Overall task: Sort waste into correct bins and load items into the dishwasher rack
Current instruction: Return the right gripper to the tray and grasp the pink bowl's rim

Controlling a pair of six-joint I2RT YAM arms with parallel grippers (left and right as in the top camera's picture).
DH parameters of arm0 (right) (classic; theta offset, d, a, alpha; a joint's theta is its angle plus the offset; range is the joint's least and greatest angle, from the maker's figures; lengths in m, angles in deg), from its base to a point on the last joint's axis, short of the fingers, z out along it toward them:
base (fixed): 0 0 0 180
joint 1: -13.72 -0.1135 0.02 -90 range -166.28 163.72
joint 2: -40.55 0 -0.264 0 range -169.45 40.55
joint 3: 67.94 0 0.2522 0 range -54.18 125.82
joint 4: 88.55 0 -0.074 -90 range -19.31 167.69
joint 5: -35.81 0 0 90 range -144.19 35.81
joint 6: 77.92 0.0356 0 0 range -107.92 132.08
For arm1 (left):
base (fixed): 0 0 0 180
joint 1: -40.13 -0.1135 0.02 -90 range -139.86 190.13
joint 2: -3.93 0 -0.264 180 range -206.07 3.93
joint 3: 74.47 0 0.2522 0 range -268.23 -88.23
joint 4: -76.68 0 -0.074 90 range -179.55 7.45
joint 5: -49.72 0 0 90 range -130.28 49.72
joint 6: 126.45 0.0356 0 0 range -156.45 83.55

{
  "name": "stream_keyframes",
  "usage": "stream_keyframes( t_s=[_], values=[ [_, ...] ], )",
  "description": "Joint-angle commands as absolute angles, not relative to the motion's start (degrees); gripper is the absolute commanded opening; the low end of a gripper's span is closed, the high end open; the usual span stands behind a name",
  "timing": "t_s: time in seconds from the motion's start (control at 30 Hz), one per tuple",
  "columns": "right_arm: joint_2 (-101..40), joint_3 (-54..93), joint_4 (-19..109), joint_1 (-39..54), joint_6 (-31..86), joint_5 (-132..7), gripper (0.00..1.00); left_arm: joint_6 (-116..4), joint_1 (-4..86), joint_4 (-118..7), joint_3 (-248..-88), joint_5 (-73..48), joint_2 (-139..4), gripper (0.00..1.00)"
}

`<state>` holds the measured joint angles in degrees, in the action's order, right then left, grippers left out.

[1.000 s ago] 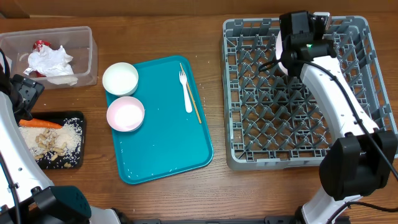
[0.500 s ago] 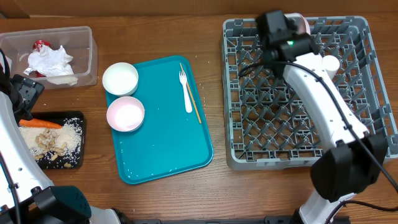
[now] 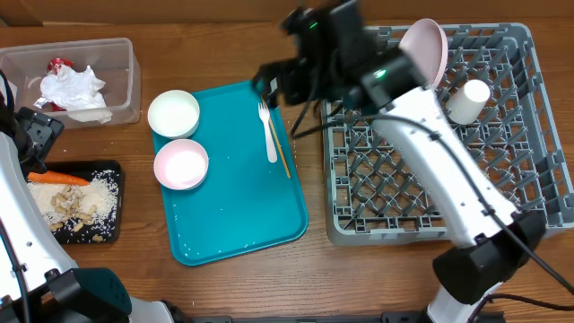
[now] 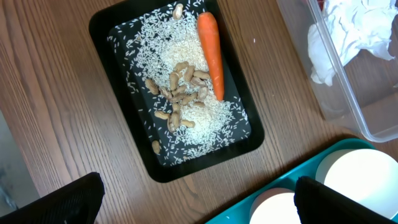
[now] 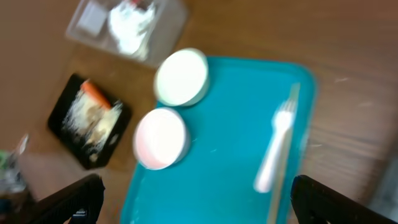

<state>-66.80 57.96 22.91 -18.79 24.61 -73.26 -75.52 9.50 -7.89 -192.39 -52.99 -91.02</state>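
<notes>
My right gripper [image 5: 205, 202] is open and empty, hovering over the teal tray's far right corner, above the white fork [image 3: 269, 135] and thin wooden stick [image 3: 280, 144]. A white bowl [image 3: 173, 113] and a pink bowl [image 3: 181, 164] sit on the tray's left side. The pale-pink plate [image 3: 426, 49] stands on edge in the grey dishwasher rack [image 3: 404, 193], with the white cup [image 3: 469, 100] lying beside it. The clear tub [image 3: 130, 76] holds the napkin [image 3: 76, 90] and red wrapper [image 3: 59, 65]. The black tray [image 4: 124, 143] holds the carrot [image 4: 211, 56], rice [image 4: 180, 56] and beige scraps [image 4: 180, 93]. My left gripper [image 4: 199, 205] is open above the wood beside it.
The teal serving tray [image 3: 242, 215] lies between the bins on the left and the rack on the right. My right arm [image 3: 448, 170] stretches across the rack's left half. Bare wooden table lies in front of the tray.
My right gripper opened and let go of the pink plate, which now stands in the rack. The right arm swung left from the rack to above the teal tray. The left arm stayed still.
</notes>
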Motion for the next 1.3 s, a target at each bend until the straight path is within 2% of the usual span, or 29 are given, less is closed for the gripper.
stream_keyframes(
  t_s=[0.0,0.13,0.37,0.47,0.67,0.87,1.0,1.07,1.17,1.27],
  values=[
    [-69.09,54.52,24.76,-23.08,28.48,-74.81,1.0,-76.28,9.5,-7.73,-192.11,-54.19,-91.31,1.0],
    [-74.31,52.58,27.74,-26.92,31.89,-74.64,1.0,-76.28,9.5,-7.73,-192.11,-54.19,-91.31,1.0],
    [-86.55,52.58,32.96,-33.48,37.68,-74.09,0.91,-76.28,9.5,-7.73,-192.11,-54.19,-91.31,1.0],
    [-89.79,52.58,34.64,-35.4,38.84,-73.89,0.9,-76.28,9.5,-7.73,-192.11,-54.19,-91.31,1.0],
    [-92.76,52.58,37.7,-37.68,39.17,-73.37,0.88,-76.28,9.5,-7.73,-192.11,-54.19,-91.31,1.0],
    [-92.78,52.58,40.0,-38.84,40.9,-68.19,0.79,-76.28,9.5,-7.73,-192.11,-54.19,-91.31,1.0],
    [-92.89,52.58,40.48,-38.84,40.9,-65.7,0.77,-76.28,9.5,-7.73,-192.11,-54.19,-91.31,1.0],
    [-93.11,52.58,40.39,-38.84,40.9,-64.47,0.68,-76.28,9.5,-7.73,-192.11,-54.19,-91.31,1.0],
    [-93.22,52.58,40.41,-38.84,40.9,-63.16,0.46,-76.28,9.5,-7.73,-192.11,-54.19,-91.31,1.0],
    [-93.22,52.58,40.61,-38.84,40.87,-62.94,0.33,-76.28,9.5,-7.73,-192.11,-54.19,-91.31,1.0]
  ],
)
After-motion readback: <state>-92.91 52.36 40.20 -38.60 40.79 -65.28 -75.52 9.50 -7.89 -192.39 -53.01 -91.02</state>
